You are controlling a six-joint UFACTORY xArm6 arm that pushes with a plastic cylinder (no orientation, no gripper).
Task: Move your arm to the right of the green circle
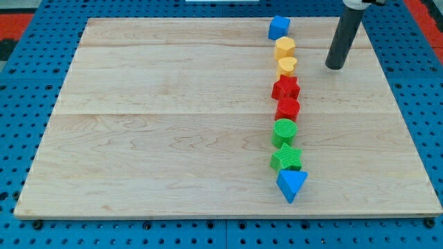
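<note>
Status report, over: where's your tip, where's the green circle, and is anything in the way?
My tip at view's top right, beside the yellow blocks. Green circle lower in the column, untouched. Nothing in the way.

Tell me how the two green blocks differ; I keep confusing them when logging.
The green circle is round; the green star has points. The circle sits nearer the view's top, beside the red blocks; the star lies below it, beside the blue triangle. Both are green and stand in one column, left of and below my tip.
</note>
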